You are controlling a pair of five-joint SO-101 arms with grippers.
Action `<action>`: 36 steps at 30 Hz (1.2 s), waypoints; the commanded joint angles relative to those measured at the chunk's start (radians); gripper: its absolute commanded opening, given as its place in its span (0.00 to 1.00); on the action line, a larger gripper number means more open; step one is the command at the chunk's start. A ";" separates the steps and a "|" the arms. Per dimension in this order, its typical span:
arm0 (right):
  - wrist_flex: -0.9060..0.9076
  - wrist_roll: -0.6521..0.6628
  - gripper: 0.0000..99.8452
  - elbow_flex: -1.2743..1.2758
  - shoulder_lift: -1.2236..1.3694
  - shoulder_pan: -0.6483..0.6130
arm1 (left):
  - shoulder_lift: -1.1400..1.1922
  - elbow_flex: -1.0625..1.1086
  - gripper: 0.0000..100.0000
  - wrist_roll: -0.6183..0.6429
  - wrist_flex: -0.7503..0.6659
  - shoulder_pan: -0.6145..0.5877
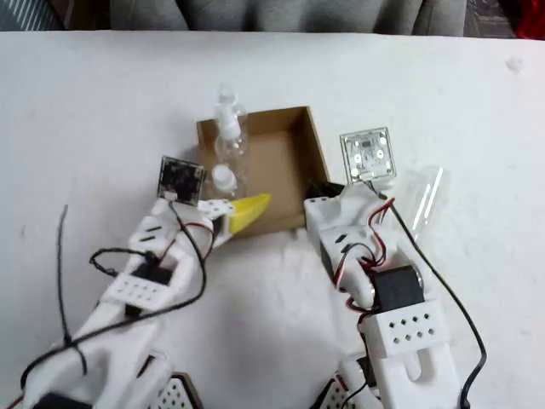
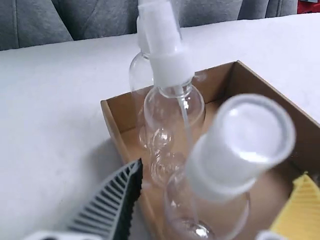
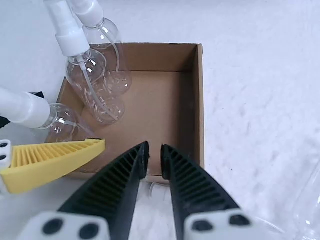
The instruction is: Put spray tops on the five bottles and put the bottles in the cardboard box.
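Black right jaws, slightly open, hover at cardboard box [image 3: 160,110].

Under me lies a white, softly wrinkled cloth-covered table [image 1: 102,102]. Beyond its far edge runs a grey upholstered fabric seat [image 1: 298,13] (its cushions meet in folds). Beside the seat, at the far corner, shows a small red patch [image 1: 530,15], too little for me to tell what. A small pale crumpled speck [image 1: 513,63] rests on the cloth near that corner
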 commanded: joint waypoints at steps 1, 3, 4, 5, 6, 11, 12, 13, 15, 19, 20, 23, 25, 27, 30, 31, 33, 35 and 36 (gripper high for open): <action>-0.021 0.011 0.02 -0.006 -0.001 0.008 | -0.237 -0.035 0.41 0.006 0.224 -0.010; -0.018 0.011 0.02 -0.006 -0.001 0.008 | -0.318 -0.035 0.41 0.005 0.334 -0.004; -0.015 0.011 0.02 -0.006 -0.001 0.008 | -0.360 -0.035 0.41 0.005 0.387 -0.004; -0.015 0.011 0.02 -0.006 -0.001 0.010 | -0.398 -0.035 0.41 0.005 0.436 -0.004; -0.015 0.011 0.02 -0.006 -0.001 0.010 | -0.435 -0.035 0.41 0.005 0.485 -0.004; -0.013 0.078 0.02 -0.006 -0.002 0.077 | -0.595 -0.035 0.41 0.005 0.724 -0.005; -0.012 0.138 0.02 -0.006 -0.004 0.096 | -0.621 -0.034 0.41 0.005 0.767 -0.004; -0.007 0.201 0.02 -0.006 -0.004 0.120 | -0.647 -0.034 0.41 0.005 0.813 -0.002; 0.013 0.324 0.02 -0.006 -0.004 0.173 | -0.694 -0.034 0.41 0.005 0.896 -0.004; 0.104 0.493 0.02 -0.006 -0.002 0.268 | -0.768 -0.034 0.41 0.005 1.053 -0.007; 0.131 0.535 0.02 -0.006 -0.004 0.295 | -0.780 -0.034 0.40 0.005 1.089 -0.007; 0.220 0.698 0.02 -0.006 -0.001 0.400 | -0.805 -0.034 0.40 0.008 1.195 -0.010; 0.272 0.806 0.02 -0.006 -0.001 0.486 | -0.806 -0.034 0.40 0.006 1.255 -0.008; 0.305 0.898 0.02 -0.008 -0.001 0.567 | -0.806 -0.032 0.40 0.005 1.301 -0.004; 0.380 0.985 0.02 -0.006 -0.001 0.661 | -0.809 0.003 0.40 0.005 1.315 -0.001; 0.417 1.022 0.02 -0.006 0.001 0.682 | -0.809 0.029 0.40 0.003 1.306 -0.001; 0.509 1.129 0.02 -0.006 0.001 0.707 | -0.809 0.084 0.40 0.003 1.266 0.001; 0.610 1.221 0.03 -0.006 0.001 0.708 | -0.809 0.117 0.40 0.005 1.214 0.001; 0.653 1.249 0.05 -0.006 0.001 0.707 | -0.809 0.127 0.40 0.005 1.201 0.001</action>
